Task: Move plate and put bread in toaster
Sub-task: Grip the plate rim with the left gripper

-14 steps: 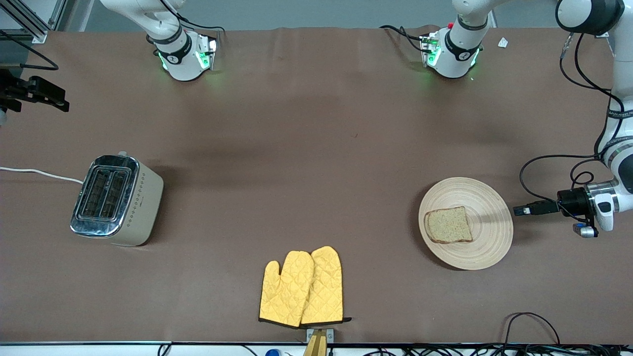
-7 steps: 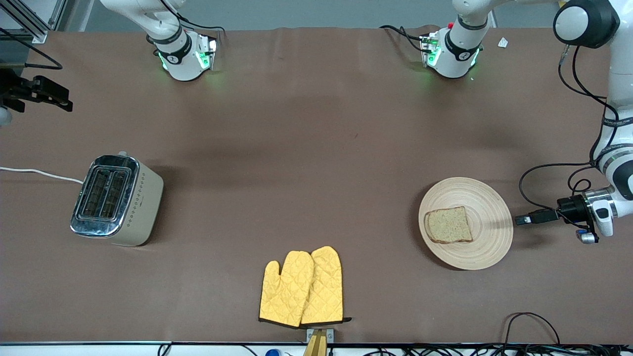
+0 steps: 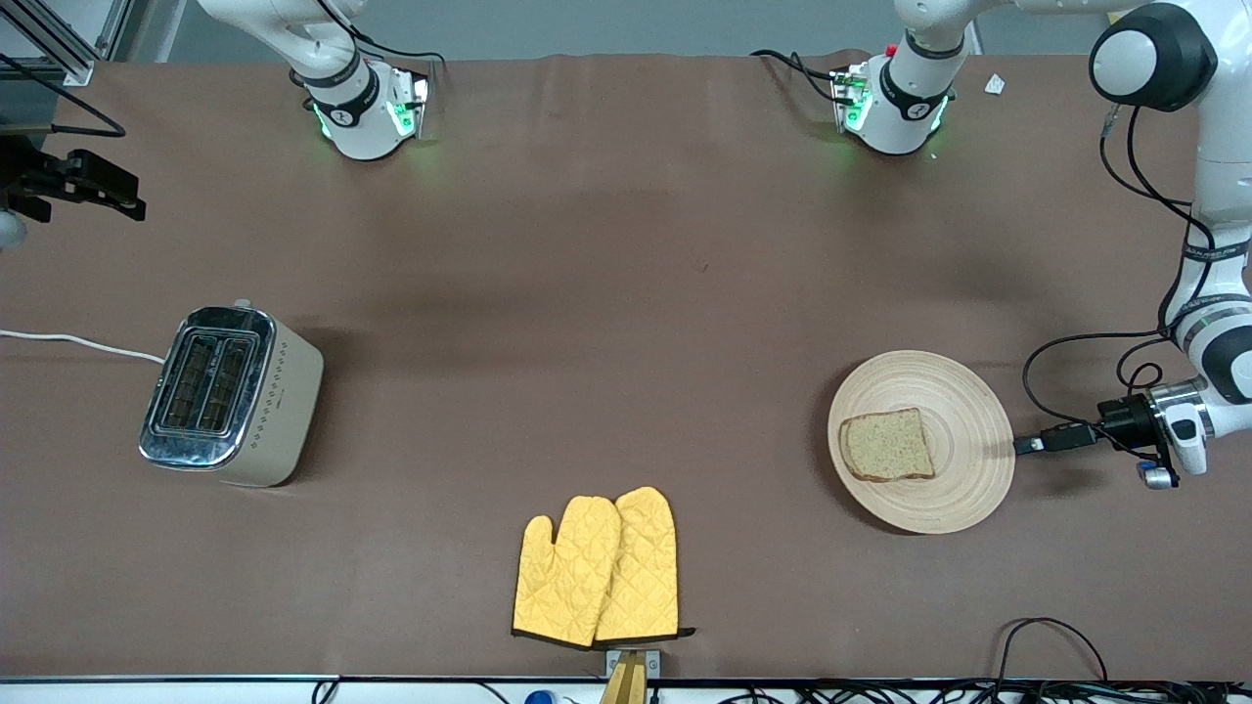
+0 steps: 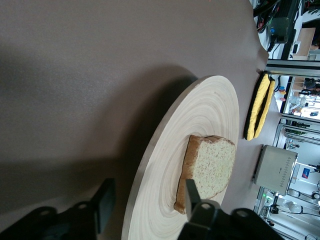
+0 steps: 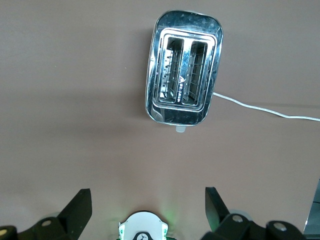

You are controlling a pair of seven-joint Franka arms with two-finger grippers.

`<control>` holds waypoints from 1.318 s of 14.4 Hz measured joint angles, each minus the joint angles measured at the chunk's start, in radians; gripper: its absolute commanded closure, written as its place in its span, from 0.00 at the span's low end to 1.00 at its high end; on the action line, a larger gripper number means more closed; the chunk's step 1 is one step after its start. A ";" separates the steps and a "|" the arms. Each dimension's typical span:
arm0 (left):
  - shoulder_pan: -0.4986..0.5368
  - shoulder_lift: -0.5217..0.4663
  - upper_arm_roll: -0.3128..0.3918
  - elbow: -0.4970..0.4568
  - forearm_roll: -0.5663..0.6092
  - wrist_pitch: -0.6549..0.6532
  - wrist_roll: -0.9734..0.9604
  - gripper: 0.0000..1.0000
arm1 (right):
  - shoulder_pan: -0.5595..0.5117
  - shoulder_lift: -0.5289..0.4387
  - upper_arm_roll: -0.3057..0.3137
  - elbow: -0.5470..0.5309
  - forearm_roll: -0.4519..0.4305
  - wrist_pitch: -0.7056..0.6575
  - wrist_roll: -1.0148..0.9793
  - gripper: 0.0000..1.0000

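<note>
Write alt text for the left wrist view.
The left gripper, jaws open, straddles the rim of a pale-wood plate holding a slice of brown bread. On the brown table lie yellow oven mitts, with the cream toaster nearby.

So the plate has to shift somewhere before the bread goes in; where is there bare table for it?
Widest bare stretch: between the toaster and the plate, above the yellow oven mitts. It is tight at the plate's rim, where the left end effector straddles it, open. The right end effector hangs open over the table near the toaster.
</note>
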State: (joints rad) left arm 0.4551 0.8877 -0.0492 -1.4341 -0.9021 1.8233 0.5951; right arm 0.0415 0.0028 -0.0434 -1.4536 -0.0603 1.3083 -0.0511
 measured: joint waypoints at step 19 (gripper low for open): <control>-0.027 0.046 -0.016 0.034 -0.014 0.024 0.059 1.00 | 0.004 0.001 0.000 -0.001 0.033 -0.104 0.000 0.00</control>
State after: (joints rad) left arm 0.4278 0.9333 -0.0651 -1.4002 -0.9159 1.8470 0.6537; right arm 0.0454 0.0037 -0.0433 -1.4550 -0.0278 1.2040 -0.0515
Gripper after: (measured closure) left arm 0.885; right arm 0.000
